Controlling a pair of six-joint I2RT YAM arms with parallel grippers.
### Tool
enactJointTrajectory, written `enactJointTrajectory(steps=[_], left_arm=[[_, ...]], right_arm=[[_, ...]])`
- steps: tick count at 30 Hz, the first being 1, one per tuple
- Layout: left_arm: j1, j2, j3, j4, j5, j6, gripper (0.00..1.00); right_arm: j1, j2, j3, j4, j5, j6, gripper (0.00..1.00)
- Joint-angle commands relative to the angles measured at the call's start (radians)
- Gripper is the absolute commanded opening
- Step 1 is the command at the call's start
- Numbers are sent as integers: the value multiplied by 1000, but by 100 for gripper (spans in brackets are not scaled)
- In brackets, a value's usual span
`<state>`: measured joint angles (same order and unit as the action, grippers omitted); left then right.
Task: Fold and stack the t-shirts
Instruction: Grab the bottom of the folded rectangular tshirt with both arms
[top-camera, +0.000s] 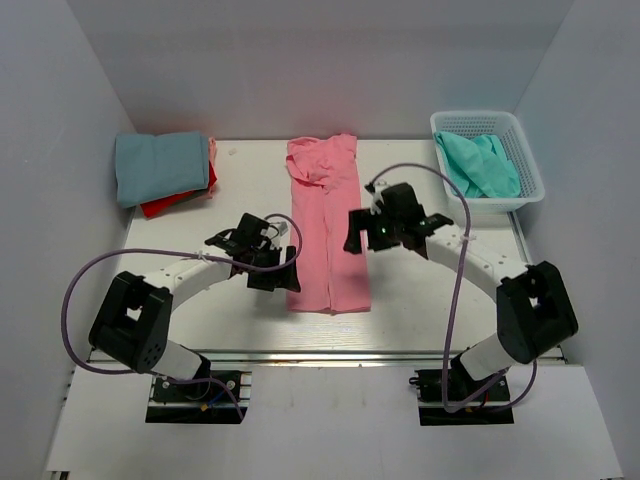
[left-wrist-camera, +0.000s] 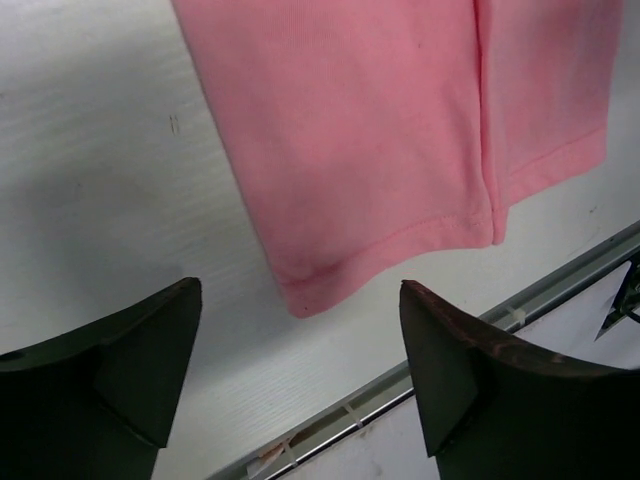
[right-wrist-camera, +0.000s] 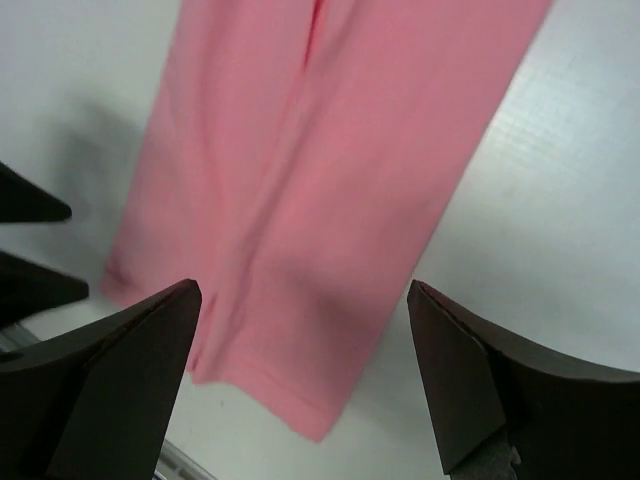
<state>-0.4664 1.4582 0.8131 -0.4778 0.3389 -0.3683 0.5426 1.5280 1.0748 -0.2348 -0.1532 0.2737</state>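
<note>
A folded dusty blue t-shirt (top-camera: 160, 166) tops a red t-shirt (top-camera: 180, 200) at the table's far left corner. The salmon pink t-shirt (top-camera: 327, 235), soft matte cotton in a long strip mid-table, needs cross-folding, and a crumpled turquoise t-shirt (top-camera: 480, 165) fills the lattice basket (top-camera: 528, 170). The left gripper (top-camera: 285, 268) and right gripper (top-camera: 356, 232) flank it, wide open and empty.

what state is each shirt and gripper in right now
pink t-shirt, folded into a long strip, flat on the table
blue t-shirt, folded, top of the far-left stack
red t-shirt, folded, under the blue t-shirt
turquoise t-shirt, crumpled in the white basket
left gripper, open, empty
right gripper, open, empty
</note>
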Motion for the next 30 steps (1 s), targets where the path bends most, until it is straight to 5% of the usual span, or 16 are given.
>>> enactJointTrajectory(steps=[1,11,14,18,21,25,30], left_arm=[[-32,-9,-29,-15,-23,-9,88],[-92,80,-77,62,32,-43,69],[-112,117,-77,62,32,-43,57],[-132,140,-54,27,29,-43,20],[-141,140,-43,27,20,-52,4],[-141,140,-22,1,0,-52,0],[-141,113,11,-19,34,-32,0]], right_arm=[[-1,-63,-167,-69,-96,67,90],[7,-36,-323,-92,-292,102,90],[8,-14,-343,-92,-289,104,90],[3,3,-343,-92,-290,111,63],[5,17,-351,-52,-269,124,36],[7,50,-332,-34,-258,130,0],[6,35,-314,-34,-259,114,0]])
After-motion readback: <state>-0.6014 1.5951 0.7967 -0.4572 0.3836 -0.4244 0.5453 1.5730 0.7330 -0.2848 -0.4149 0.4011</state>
